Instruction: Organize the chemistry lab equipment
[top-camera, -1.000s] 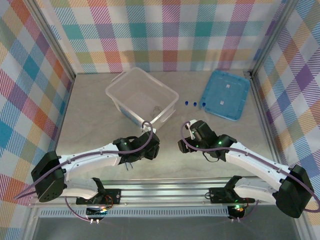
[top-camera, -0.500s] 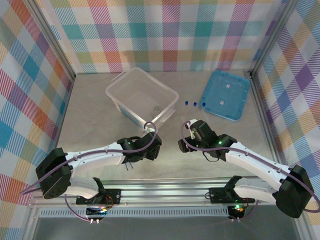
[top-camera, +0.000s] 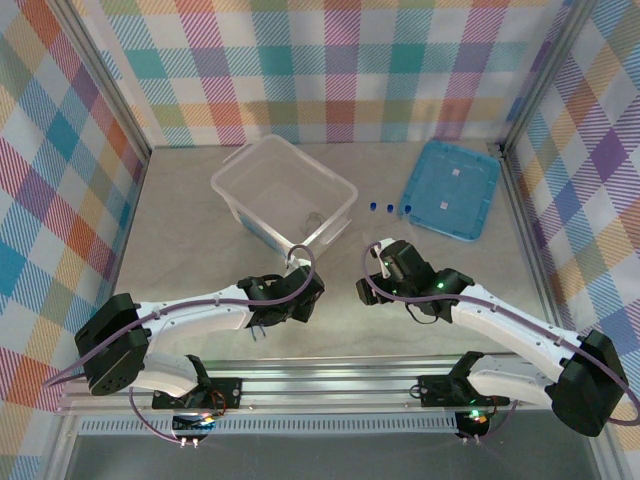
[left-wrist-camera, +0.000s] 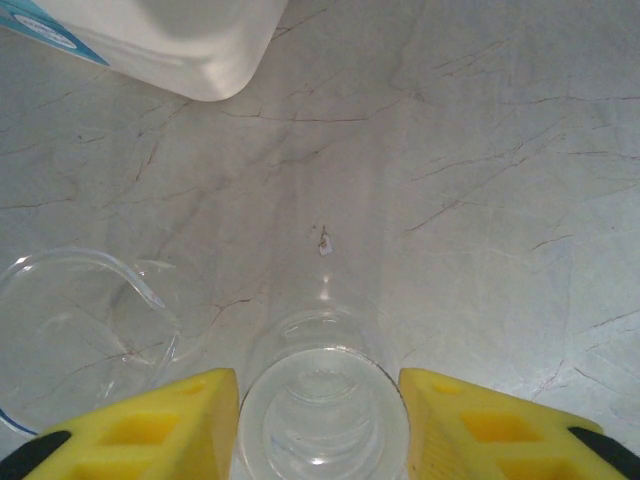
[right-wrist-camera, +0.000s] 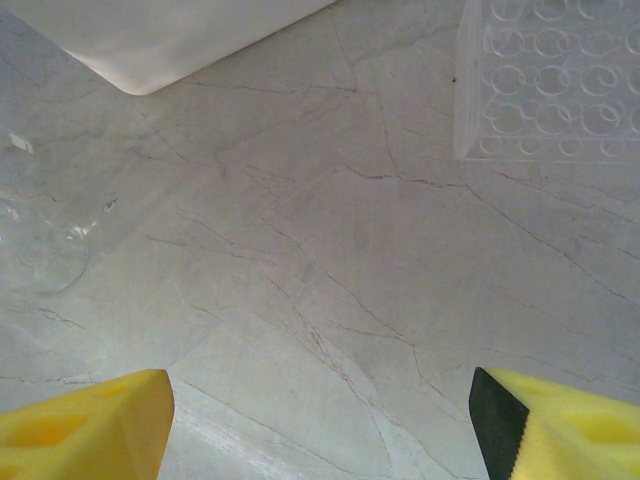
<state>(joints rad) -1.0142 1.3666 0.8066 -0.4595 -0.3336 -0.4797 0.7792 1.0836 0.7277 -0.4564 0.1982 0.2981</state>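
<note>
The flask (left-wrist-camera: 322, 425) stands between my left gripper's open fingers, beaker (left-wrist-camera: 85, 330) just left, box (top-camera: 283, 192) behind; 3 tubes (top-camera: 389, 207) lie between box and lid (top-camera: 452, 187).

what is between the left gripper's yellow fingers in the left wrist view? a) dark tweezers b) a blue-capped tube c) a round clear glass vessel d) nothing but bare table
c: a round clear glass vessel fills the gap of the left gripper, with a yellow finger close on each side.
</note>
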